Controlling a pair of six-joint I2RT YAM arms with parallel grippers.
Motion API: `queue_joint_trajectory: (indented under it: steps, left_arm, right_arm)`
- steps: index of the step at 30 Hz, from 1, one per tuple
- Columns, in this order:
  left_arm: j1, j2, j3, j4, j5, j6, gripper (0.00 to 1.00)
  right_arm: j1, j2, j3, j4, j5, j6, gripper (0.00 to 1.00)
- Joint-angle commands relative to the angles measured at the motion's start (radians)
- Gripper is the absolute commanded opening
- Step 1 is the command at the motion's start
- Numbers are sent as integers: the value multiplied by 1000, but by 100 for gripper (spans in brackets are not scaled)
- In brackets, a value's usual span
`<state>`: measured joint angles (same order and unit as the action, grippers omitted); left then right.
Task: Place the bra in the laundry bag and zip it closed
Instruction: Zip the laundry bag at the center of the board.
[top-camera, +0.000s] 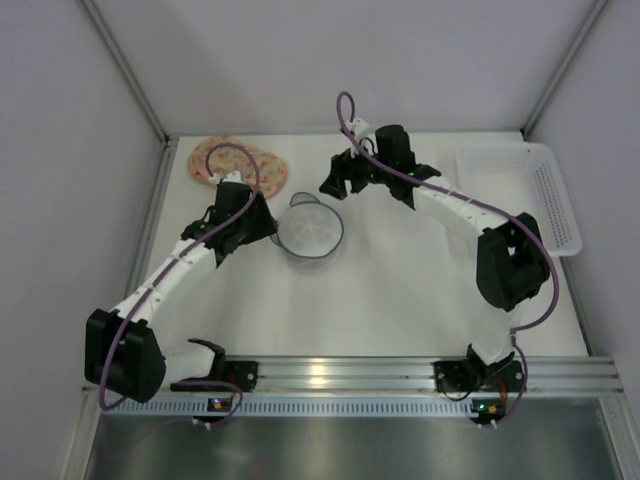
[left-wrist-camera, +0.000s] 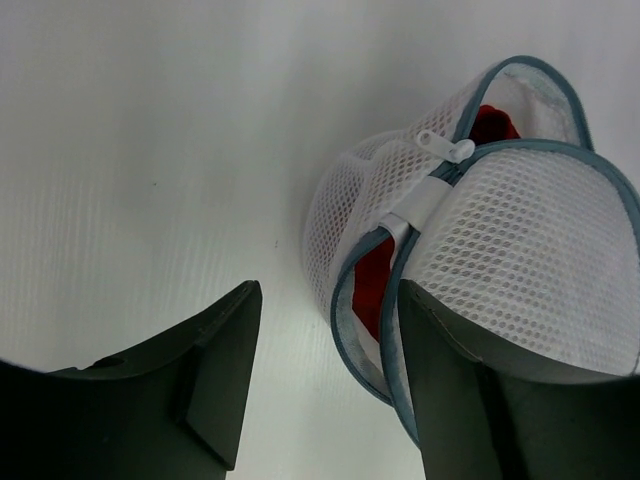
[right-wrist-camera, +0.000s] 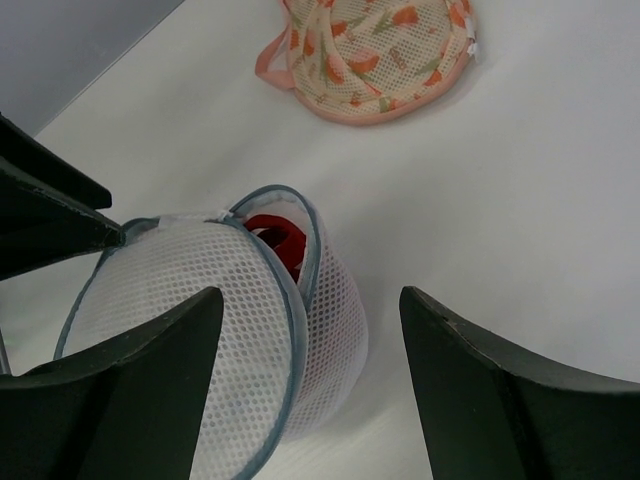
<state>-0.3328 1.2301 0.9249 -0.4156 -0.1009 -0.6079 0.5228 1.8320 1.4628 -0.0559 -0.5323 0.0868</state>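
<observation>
Desk (top-camera: 400, 290) white, walled on three sides. Round white mesh laundry bag (top-camera: 310, 232) with grey-blue trim sat near the middle of the desk, a little toward the far edge and left of centre. The red bra (right-wrist-camera: 275, 235) was inside it, showing through the gap between lid and body. The bag was not zipped: the lid gaped along the side facing the far edge. A white zipper pull (left-wrist-camera: 445, 148) lay at the seam where the two trimmed edges met.

Left gripper (top-camera: 262, 228) was just beside the bag on its left side, well above the desk. Its jaws stood wide apart with nothing between them. In the left wrist view one finger (left-wrist-camera: 480, 400) overlapped the bag's rim. Whether it touched the mesh could not be told.

Right gripper (top-camera: 338, 188) was positioned just beyond the bag toward the far edge, pointed only slightly downward. Its jaws were also spread and empty. In the right wrist view its left finger (right-wrist-camera: 130, 380) lay across the bag's domed lid. Again, contact could not be told from that angle.

A second mesh bag (top-camera: 240, 165), pale with an orange floral print and pink trim, lay flat near the far left corner, well apart from the white one. A white slotted basket (top-camera: 555, 195) stood at the far right corner, along the right edge.
</observation>
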Motion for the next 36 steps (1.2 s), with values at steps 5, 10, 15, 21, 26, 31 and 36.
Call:
queue_joint_trajectory:
  steps: [5, 10, 15, 21, 26, 31, 36]
  left_arm:
    - [9, 19, -37, 47, 6, -4, 61]
    - [9, 54, -32, 60, 41, 14, 61]
    - [11, 55, -46, 104, 40, 57, 52]
    - [15, 75, -49, 202, 128, 135, 15]
    - [15, 77, -21, 221, 219, 269, 2]
    - [17, 152, 29, 216, 391, 315, 0]
    - [15, 235, 84, 222, 513, 344, 0]
  right_arm:
    - [9, 16, 74, -38, 14, -39, 74]
    - [14, 9, 67, -13, 0, -22, 74]
    - [14, 13, 62, -16, -3, -35, 74]
    - [20, 12, 42, -16, 11, -16, 73]
    - [22, -54, -83, 47, 126, 70, 72]
    - [11, -131, -206, 120, 123, 146, 69]
    - [0, -200, -295, 128, 204, 197, 67]
